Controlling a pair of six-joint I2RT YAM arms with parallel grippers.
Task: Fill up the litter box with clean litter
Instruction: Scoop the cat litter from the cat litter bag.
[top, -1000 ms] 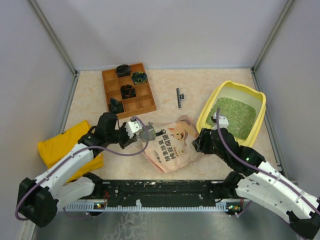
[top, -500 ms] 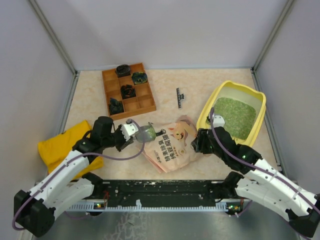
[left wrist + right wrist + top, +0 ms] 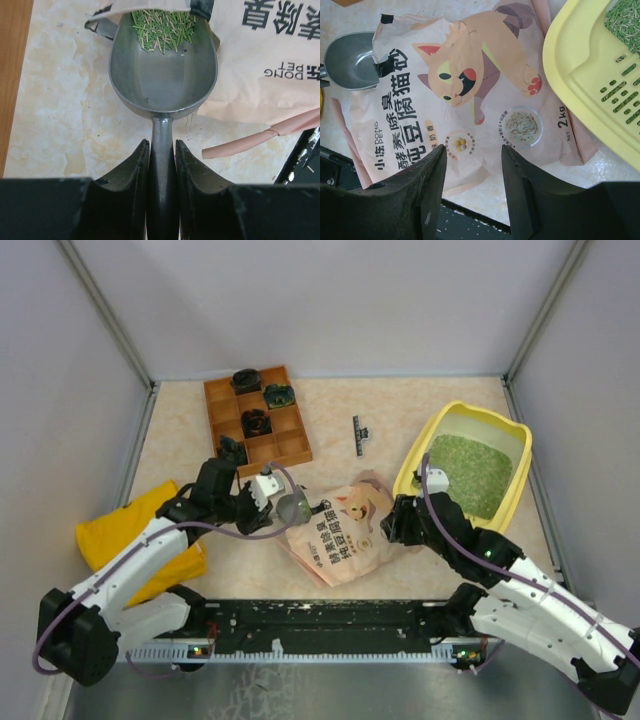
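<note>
Bearing "DONG PET", the pouch (image 3: pixel 470 115) lies just beside the litter box (image 3: pixel 566 46).

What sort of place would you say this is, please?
Likely a robot lab test cell, not a home: plain grey walls enclose a marbled tabletop holding staged props, a yellow litter box and a cat-litter pouch.

Beige worktop (image 3: pixel 400 405) carries wooden tray (image 3: pixel 287 426) at 11 o'clock, litter box (image 3: pixel 412 462) at 3, pouch (image 3: pixel 340 535) at 6, cloth bag (image 3: pixel 110 530) at 8.
</note>
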